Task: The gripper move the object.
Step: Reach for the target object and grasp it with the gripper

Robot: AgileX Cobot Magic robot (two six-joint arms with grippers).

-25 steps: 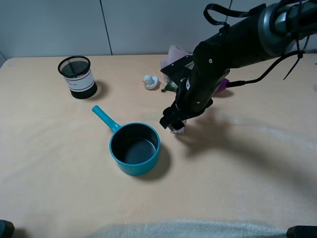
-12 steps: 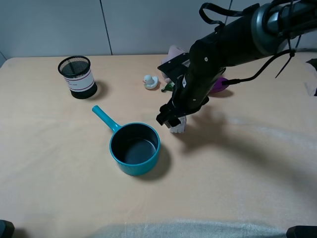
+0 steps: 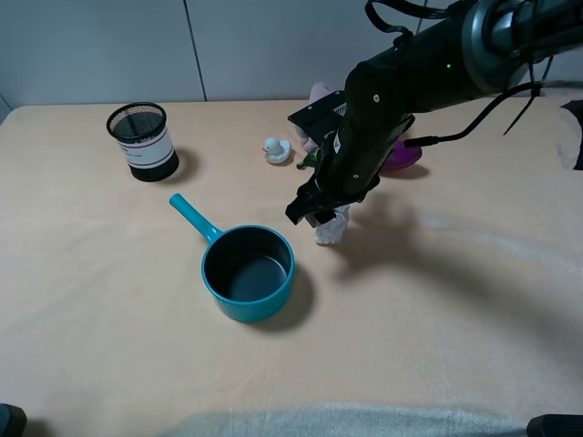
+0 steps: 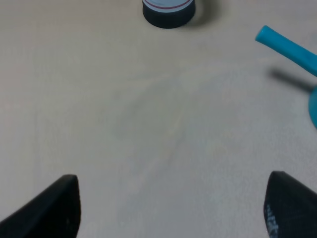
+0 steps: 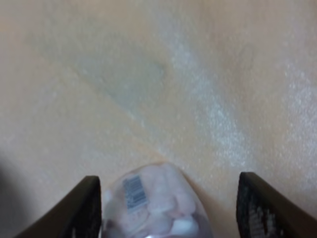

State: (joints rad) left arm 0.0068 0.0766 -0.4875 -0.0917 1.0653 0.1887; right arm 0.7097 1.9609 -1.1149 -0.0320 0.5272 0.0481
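The object, a small clear shaker (image 3: 331, 228) with whitish-pink grains, stands on the tan table just right of the teal pot (image 3: 248, 271). My right gripper (image 3: 315, 212), on the big dark arm, hangs over it from the upper right. In the right wrist view the shaker (image 5: 153, 203) sits between the two black fingers (image 5: 89, 206). The jaws are spread wider than the shaker, with a gap on one side. My left gripper (image 4: 171, 208) is open and empty well above bare table. It does not show in the exterior view.
A black mesh cup (image 3: 141, 141) stands at the back left and also shows in the left wrist view (image 4: 168, 10). A white duck figure (image 3: 276, 148), a pink thing (image 3: 321, 95) and a purple thing (image 3: 403, 155) lie behind the arm. The pot's handle (image 4: 287, 47) points back left.
My right gripper has shifted up and back a little from the shaker. More of the shaker now shows below the jaws, and it stays on the table.
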